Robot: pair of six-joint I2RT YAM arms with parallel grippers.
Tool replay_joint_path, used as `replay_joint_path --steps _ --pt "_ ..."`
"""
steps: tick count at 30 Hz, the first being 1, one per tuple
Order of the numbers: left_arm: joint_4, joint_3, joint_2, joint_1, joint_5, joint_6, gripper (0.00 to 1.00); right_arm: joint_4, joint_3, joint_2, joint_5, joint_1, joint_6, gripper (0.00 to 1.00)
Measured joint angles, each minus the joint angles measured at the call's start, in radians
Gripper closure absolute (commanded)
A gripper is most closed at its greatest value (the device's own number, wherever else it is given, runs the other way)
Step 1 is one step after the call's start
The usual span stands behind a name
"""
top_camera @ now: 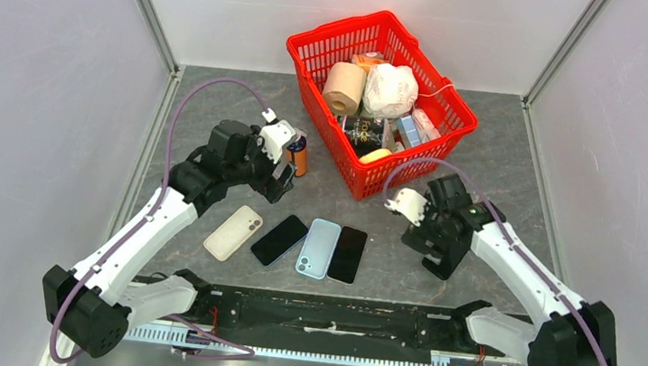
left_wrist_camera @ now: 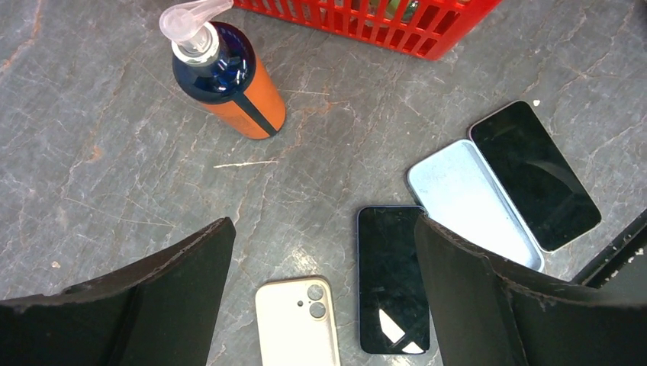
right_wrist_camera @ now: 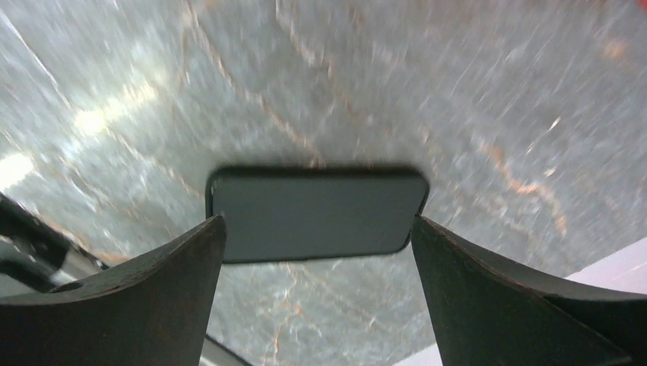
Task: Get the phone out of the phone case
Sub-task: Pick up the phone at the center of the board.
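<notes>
Grey stone table (top_camera: 504, 166) holds a cream rubbery phone case (top_camera: 233, 233), pointing one o'clock, lying seven o'clock from the nearer, wide-open left gripper (top_camera: 281, 183); the right gripper (right_wrist_camera: 317, 221) gapes wide too.

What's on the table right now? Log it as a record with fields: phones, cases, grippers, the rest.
cream case: hollow side up, camera cutout showing, at the left end of the row; seemingly empty
dark phone: screen up, next in the row
light blue case: hollow side up, seemingly empty
black phone: screen up, against the blue case's edge
left gripper: open, holding nothing
right gripper: open, holding nothing
pump bottle: upright beside the basket
red basket: filled with groceries
</notes>
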Motion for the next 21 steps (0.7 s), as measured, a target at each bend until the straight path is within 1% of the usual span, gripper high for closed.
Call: replay_joint_path --steps 5,8,12,15,21 --pt "-0.014 0.000 -0.011 0.000 0.023 0.000 0.04 -0.072 -0.115 -0.091 0.003 -0.140 -0.170 0.03" --pt "-0.015 0.000 -0.021 0.000 0.027 0.000 0.04 -0.108 -0.128 -0.105 0.006 -0.251 -0.246 0.03" --pt "-0.016 0.000 -0.025 0.000 0.028 0.000 0.04 -0.121 -0.128 -0.104 -0.004 -0.349 -0.328 0.03" --pt "-0.016 0.000 -0.025 0.000 0.029 0.000 0.04 -0.129 -0.132 -0.108 -0.004 -0.388 -0.377 0.03" --pt "-0.016 0.000 -0.025 0.000 0.031 0.000 0.04 -0.129 -0.180 -0.135 -0.021 -0.399 -0.415 0.03"
